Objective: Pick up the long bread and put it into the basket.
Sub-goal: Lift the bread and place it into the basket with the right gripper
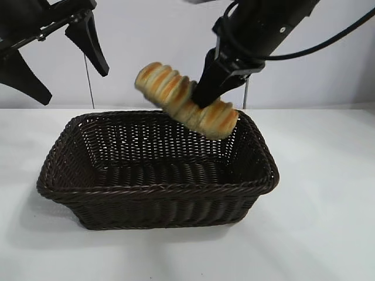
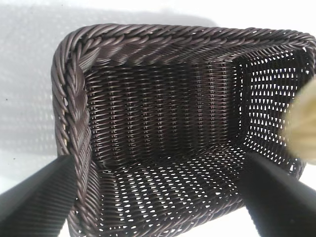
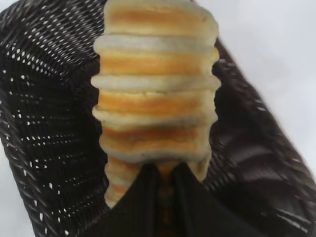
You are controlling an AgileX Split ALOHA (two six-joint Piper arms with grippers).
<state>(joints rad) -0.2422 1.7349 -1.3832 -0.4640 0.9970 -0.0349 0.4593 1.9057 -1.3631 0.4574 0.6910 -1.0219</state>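
Bread [image 1: 186,100] is held in the air above the back right part of the basket [image 1: 155,190], clear of its rim and floor. It is tilted, its left end higher and its right end lower, the lower end hanging just over the basket's far right corner.

Nearest in the exterior view, the basket is seen standing on the white table [image 1: 316,222], its long side facing the camera and its inside bare. Behind and above it, the loaf is clamped near its middle by the right pincer [image 1: 202,99], which reaches down from the upper right; in the right wrist view the dark fingers [image 3: 140,202] are seen closed against the loaf's striped body [image 3: 155,94], with the basket's weave [image 3: 44,123] beneath.

Farther back at the upper left, the left pincer [image 1: 58,61] is held high above the basket's left end, its fingers spread wide and nothing between them. In the left wrist view its two fingers [image 2: 34,197] frame the basket's interior [image 2: 163,133], and a pale blur of the loaf [image 2: 302,128] is seen at one edge.
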